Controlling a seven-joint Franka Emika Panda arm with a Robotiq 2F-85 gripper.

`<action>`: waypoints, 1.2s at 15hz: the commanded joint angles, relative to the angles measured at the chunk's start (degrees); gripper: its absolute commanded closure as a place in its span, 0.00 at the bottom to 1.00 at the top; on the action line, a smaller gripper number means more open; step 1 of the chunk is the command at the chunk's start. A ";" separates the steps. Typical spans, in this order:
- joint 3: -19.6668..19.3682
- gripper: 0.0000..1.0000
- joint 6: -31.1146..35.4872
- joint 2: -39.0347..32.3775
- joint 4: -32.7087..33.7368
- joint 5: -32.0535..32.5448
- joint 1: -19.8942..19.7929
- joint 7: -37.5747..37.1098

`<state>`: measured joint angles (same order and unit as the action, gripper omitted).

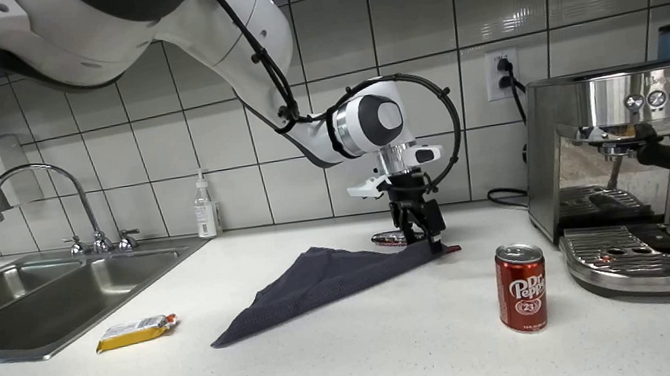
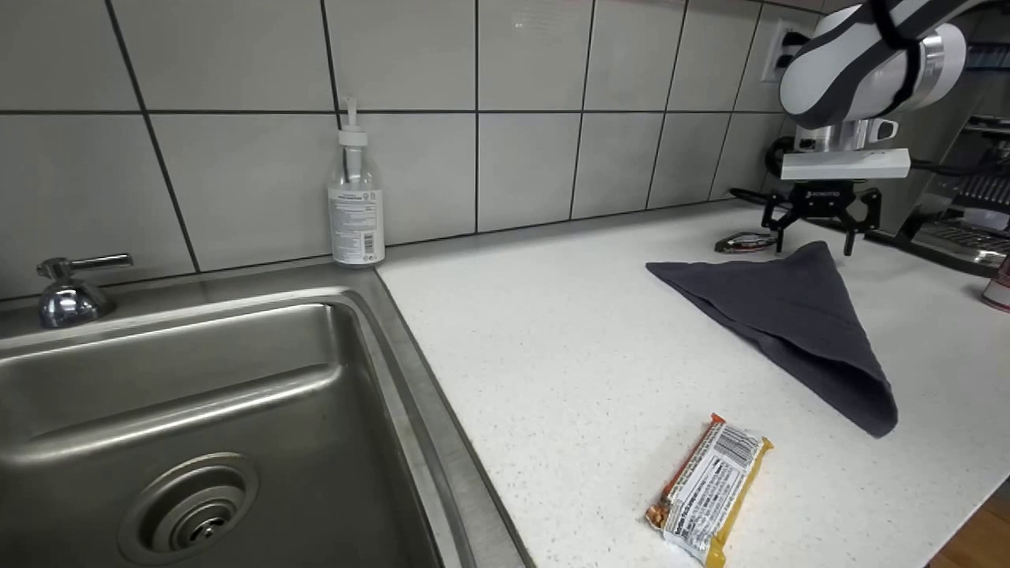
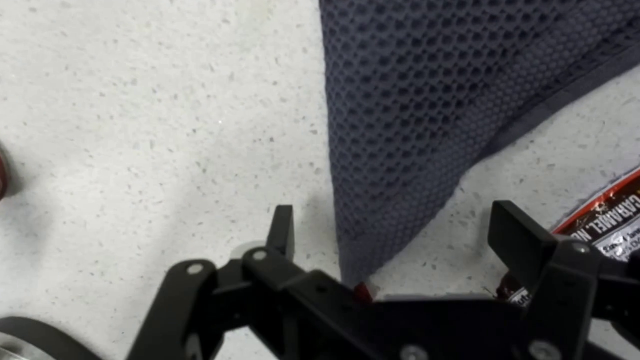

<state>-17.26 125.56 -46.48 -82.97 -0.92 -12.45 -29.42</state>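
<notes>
Down at the counter [image 3: 200, 115], claw [image 3: 393, 217] is spread pretty wide, straddling one corner of a dark cloth [image 3: 400, 115], with a shiny wrapped bar [image 3: 617, 217] right by it.

The arm [image 1: 215, 43] is white with dark grey patches [image 1: 370, 123] around its rounded joints. A black cable [image 1: 455, 116], strapped along it, loops by the wrist [image 1: 355, 125], which has a silvery collar [image 1: 394, 159]. The black, angular fingers [image 3: 522, 240] carry pale round screws [image 3: 413, 352].

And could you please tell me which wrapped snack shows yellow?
The snack nearer the sink, yellow along one side; the dark brown one beside the hand has red edging.
</notes>
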 commanded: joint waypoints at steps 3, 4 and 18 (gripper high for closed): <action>-0.13 0.28 -2.13 -1.70 3.47 -1.08 -0.70 -1.23; -0.15 0.34 -2.02 -1.66 3.45 -1.08 -0.74 -1.29; 0.03 0.99 0.39 1.09 1.51 -1.24 -1.72 0.92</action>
<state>-17.65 125.81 -46.61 -81.66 -1.07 -13.11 -30.05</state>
